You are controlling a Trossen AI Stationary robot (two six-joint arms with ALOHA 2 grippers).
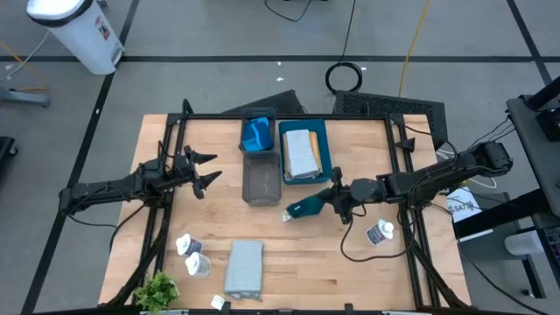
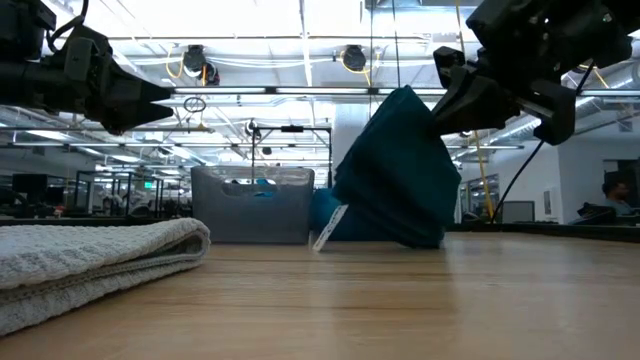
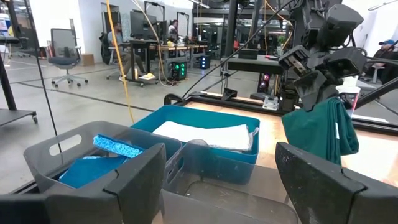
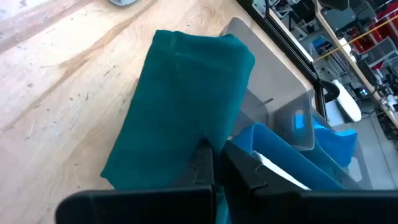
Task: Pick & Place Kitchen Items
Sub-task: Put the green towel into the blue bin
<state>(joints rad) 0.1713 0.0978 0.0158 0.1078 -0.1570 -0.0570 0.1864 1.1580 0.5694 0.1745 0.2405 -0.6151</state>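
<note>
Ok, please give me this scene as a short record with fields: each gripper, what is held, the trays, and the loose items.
right gripper: shut on the dark teal cloth, whose lower end touches the table
left gripper: open, empty, left of the grey tray
grey tray: nothing seen in its near section, blue items in the far one
teal tray: holds a folded pale cloth
loose items: grey cloth, three white bottles
</note>
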